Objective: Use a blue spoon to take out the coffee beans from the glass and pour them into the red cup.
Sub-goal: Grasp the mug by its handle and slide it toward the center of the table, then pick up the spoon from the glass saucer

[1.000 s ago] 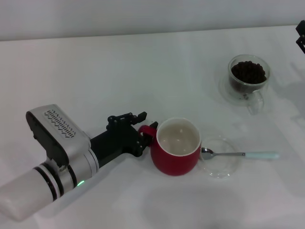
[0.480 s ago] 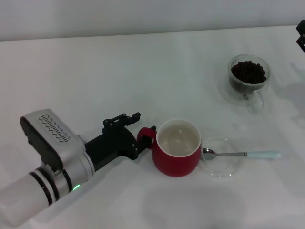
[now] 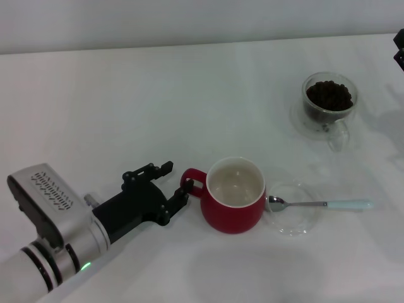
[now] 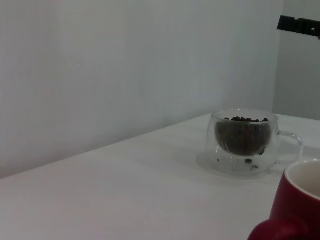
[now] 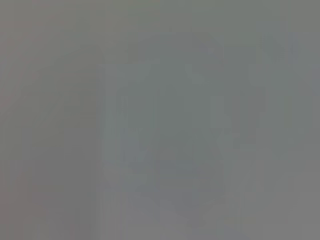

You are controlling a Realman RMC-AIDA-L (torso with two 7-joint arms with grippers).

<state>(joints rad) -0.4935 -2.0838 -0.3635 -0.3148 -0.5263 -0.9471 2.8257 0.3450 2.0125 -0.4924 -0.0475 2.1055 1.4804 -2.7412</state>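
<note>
The red cup stands upright near the front middle, cream inside, its handle pointing left. My left gripper is open just left of that handle, with one fingertip still at it, and holding nothing. The blue spoon lies flat to the right of the cup, its silver bowl resting on a clear saucer. The glass holding coffee beans stands at the far right. In the left wrist view, the glass and the cup's rim show. Only a black piece of my right gripper shows at the right edge.
The white tabletop runs back to a pale wall. In the left wrist view a black part of the right arm hangs above the glass. The right wrist view is plain grey with nothing to make out.
My left gripper was at the cup's handle; it has drawn back to the lower left, with one fingertip still at the handle. Cup, spoon and glass have stayed put.
</note>
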